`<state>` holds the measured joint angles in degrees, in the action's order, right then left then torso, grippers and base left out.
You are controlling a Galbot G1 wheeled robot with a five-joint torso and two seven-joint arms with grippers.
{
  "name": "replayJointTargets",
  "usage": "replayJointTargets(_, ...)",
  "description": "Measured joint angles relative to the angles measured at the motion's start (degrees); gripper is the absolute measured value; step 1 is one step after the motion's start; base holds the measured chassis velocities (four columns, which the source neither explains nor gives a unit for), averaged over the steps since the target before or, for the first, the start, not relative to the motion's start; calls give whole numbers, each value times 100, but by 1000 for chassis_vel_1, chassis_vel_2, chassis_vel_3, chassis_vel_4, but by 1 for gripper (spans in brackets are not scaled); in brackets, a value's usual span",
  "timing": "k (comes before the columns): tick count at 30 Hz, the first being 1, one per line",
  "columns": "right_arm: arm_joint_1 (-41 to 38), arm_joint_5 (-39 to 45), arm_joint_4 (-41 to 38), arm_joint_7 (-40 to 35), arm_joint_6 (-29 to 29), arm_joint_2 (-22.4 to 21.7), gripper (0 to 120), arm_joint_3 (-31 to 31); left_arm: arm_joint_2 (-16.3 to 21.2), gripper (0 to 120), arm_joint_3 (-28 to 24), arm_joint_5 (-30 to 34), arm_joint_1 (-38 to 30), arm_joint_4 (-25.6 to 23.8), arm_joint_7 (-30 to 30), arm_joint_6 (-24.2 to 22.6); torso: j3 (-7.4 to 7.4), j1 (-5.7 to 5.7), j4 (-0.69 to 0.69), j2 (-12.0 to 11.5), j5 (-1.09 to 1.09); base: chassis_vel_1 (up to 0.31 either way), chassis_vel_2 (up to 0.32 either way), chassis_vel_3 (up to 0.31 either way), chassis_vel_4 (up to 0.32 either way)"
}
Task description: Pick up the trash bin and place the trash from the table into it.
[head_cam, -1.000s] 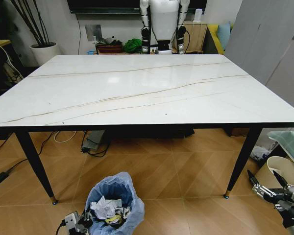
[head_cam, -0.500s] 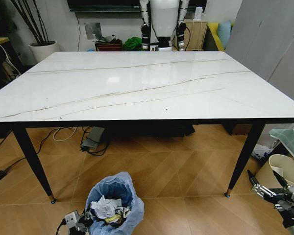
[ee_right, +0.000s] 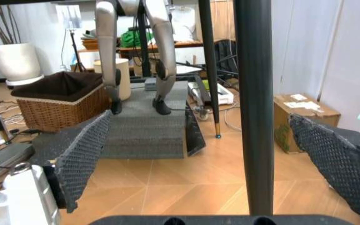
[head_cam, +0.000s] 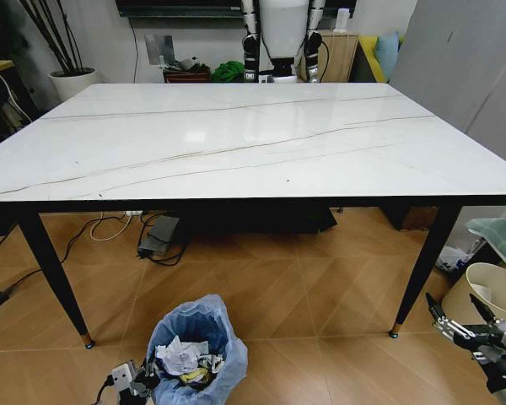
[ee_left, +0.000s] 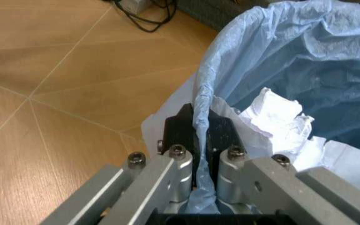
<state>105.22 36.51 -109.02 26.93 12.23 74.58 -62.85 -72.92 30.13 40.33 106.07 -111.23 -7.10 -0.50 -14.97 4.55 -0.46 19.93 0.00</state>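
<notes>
The trash bin (head_cam: 196, 344), lined with a crinkly blue bag, sits low over the wooden floor in front of the table (head_cam: 236, 143). My left gripper (head_cam: 133, 380) is shut on the bin's near rim. The left wrist view shows its fingers (ee_left: 178, 161) pinching the blue bag edge (ee_left: 200, 110). Inside the bin lies trash (head_cam: 184, 359): white tissues (ee_left: 273, 111) and a bit of yellow wrapper. My right gripper (head_cam: 465, 325) hangs open low at the right, near the table's front right leg (ee_right: 255, 108). Its mesh pads (ee_right: 83, 157) stand wide apart.
A cream-white round bin (head_cam: 492, 291) stands on the floor just beyond the right gripper. Cables and a power strip (head_cam: 158, 240) lie under the table. Another robot (head_cam: 282, 34) stands behind the far edge. A wicker basket (ee_right: 61, 101) and a cardboard box (ee_right: 299, 122) sit farther back.
The whole picture has shifted a little, so the table's front edge sits higher in view; the camera moved. The bin stays in my left gripper, and the right gripper stays open.
</notes>
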Motion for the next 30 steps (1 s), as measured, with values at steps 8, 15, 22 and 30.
replayJointTargets(8,0,0,0,0,0,0,100,0,4,0,4,-12,-4,-10,-7,-5,117,-53,0,-169,0,0,0,0,0)
replayJointTargets(15,0,0,0,0,0,0,100,0,0,0,1,-39,-6,-2,-8,-5,238,-117,0,-356,0,0,0,0,0)
replayJointTargets(22,0,0,0,0,0,0,100,0,-5,0,0,-39,-20,8,-7,-5,339,-165,0,-505,0,0,0,0,0)
replayJointTargets(30,0,0,0,0,0,0,100,0,-9,0,-31,-29,-52,6,-16,-10,465,-203,0,-668,0,0,0,0,0)
